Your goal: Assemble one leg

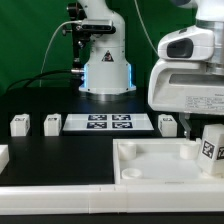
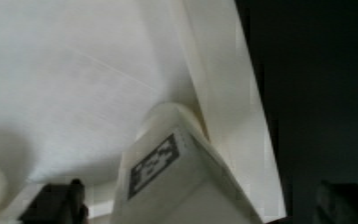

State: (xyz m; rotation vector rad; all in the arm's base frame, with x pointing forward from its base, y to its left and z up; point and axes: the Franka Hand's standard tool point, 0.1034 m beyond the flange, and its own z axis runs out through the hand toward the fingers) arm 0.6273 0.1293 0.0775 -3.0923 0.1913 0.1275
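Note:
A white leg [image 1: 210,148] with a black-and-white tag stands at the right end of the large white tray-like piece [image 1: 150,160]. My gripper [image 1: 205,128] is just above and around it. In the wrist view the leg [image 2: 190,165] lies between the two dark fingertips [image 2: 55,202], with a gap showing on each side, so the gripper [image 2: 197,205] is open. The tray piece's white surface [image 2: 69,80] fills the view behind the leg. Three more legs stand on the black table: two at the exterior view's left [image 1: 18,124] [image 1: 52,123] and one right of the marker board [image 1: 168,123].
The marker board [image 1: 108,122] lies flat mid-table. The arm's base [image 1: 105,60] stands behind it. A white part's edge [image 1: 3,155] shows at the exterior view's left margin. The tray piece has a round socket [image 1: 128,170] near its front left corner.

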